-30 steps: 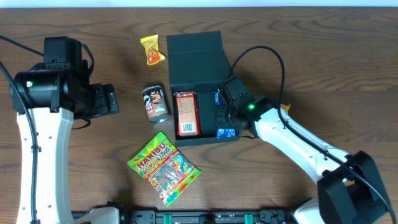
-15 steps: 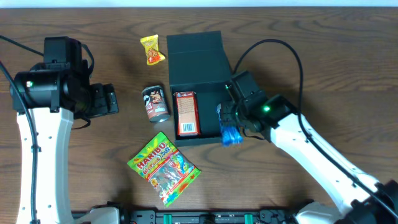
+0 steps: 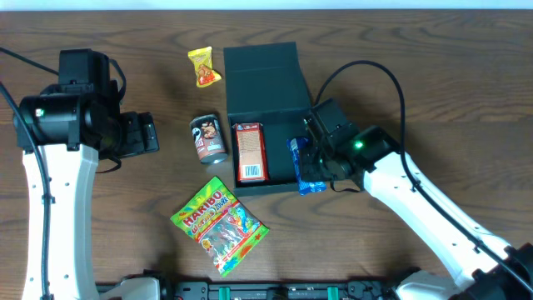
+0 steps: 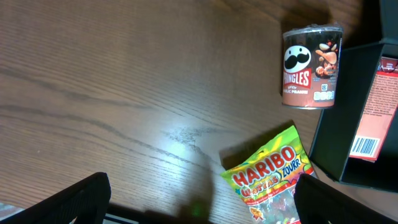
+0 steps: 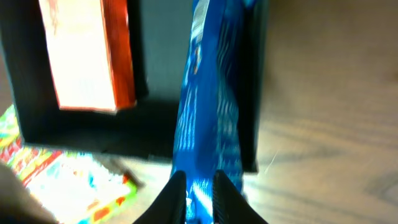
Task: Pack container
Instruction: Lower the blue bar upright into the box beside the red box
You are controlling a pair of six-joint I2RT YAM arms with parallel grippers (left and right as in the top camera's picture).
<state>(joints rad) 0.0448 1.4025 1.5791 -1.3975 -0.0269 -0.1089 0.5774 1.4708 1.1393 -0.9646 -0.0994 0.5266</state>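
The right end effector (image 5: 196,198) is above one crinkly blue foil packet (image 3: 302,165) over the front wall of the one dark green square cardboard container (image 3: 265,79), which sits mid-frame; the left end effector (image 4: 210,202) gapes wide, empty. One red carton (image 3: 250,152) lies inside, while one Pringles can (image 3: 208,138), one yellow sachet (image 3: 203,67) and one Haribo bag (image 3: 220,225) lie on the wooden worktop (image 3: 416,75). The packet has shifted slightly down-frame from the container's lower right corner.

Overhead: even, bright, soft shadows. Left wrist: sharp, pale glare on table (image 4: 180,134). Right wrist: blurred throughout, blue packet (image 5: 211,106) smeared.
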